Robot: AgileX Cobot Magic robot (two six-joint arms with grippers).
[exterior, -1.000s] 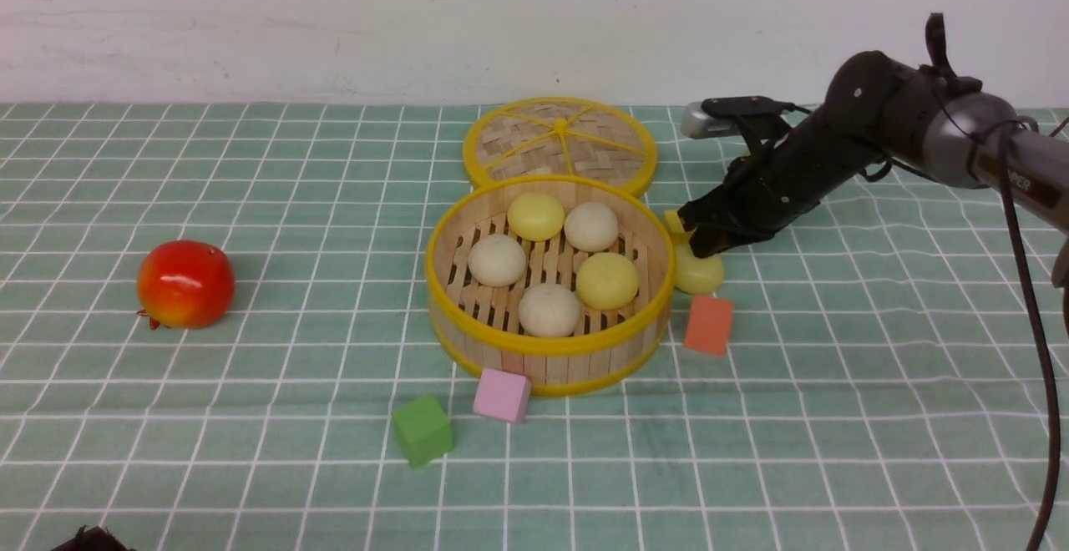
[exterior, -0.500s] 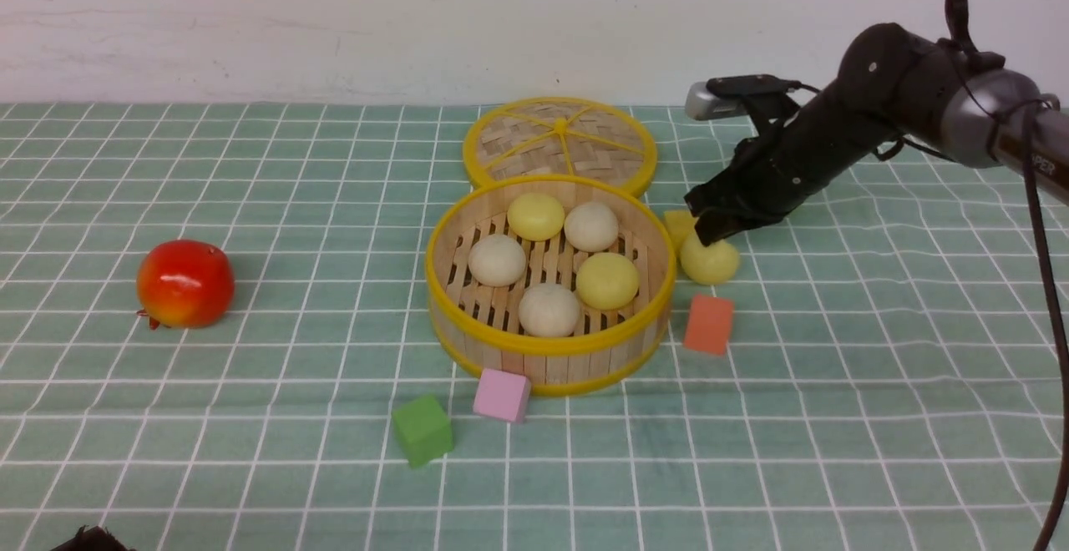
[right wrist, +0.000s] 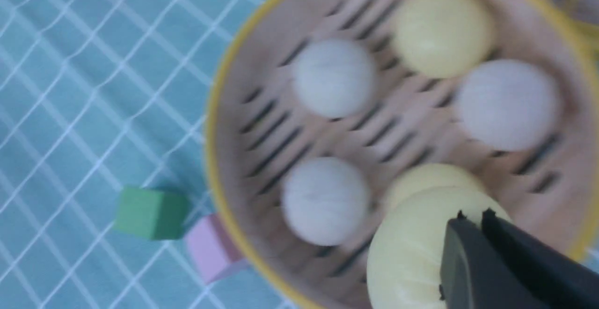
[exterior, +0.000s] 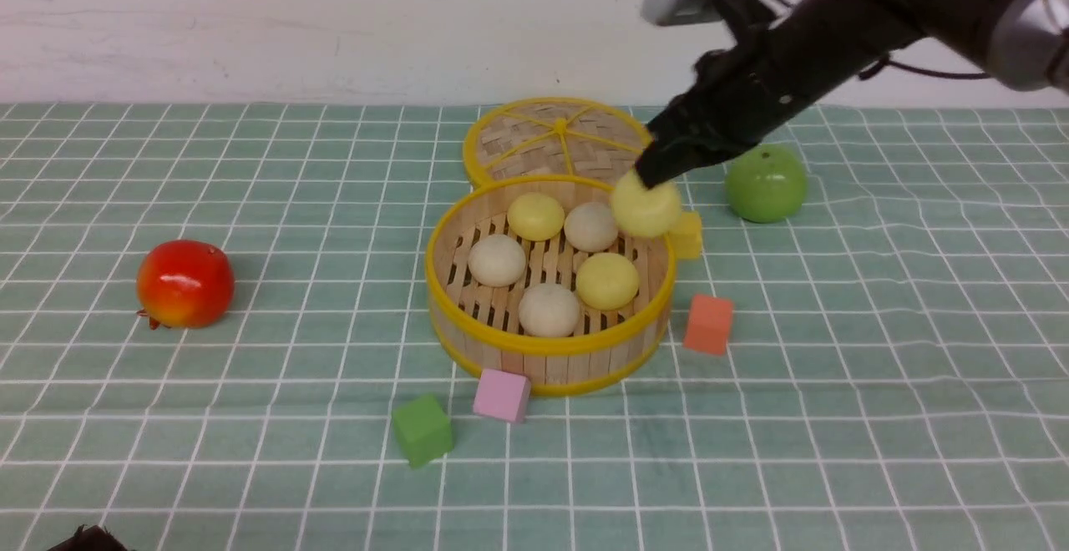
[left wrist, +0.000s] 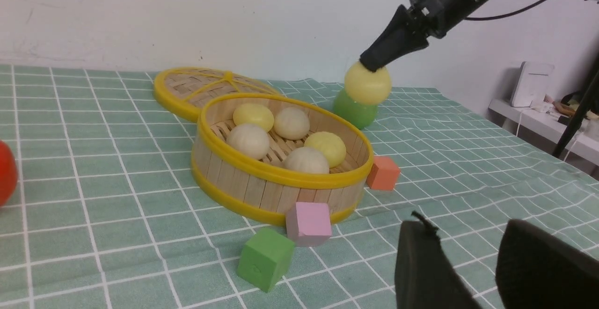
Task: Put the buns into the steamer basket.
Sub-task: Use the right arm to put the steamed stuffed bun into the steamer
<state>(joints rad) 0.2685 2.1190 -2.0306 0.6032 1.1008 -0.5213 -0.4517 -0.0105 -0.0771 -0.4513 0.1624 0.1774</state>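
The yellow bun [exterior: 645,207] has risen from the cloth, pinched in the right pincer [exterior: 653,174] above the steamer basket [exterior: 547,346] rim.

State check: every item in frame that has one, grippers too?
steamer basket: uncovered, five buns inside
lid: off, flat behind basket
yellow bun: lifted above basket rim
right gripper: shut on yellow bun
left gripper: open, holds nothing

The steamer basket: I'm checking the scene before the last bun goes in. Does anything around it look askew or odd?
Mostly tidy. One oddity: the pink cube sits tight against the steamer basket at its near wall. The right gripper pinches the last yellow bun only by its top, above the rim.
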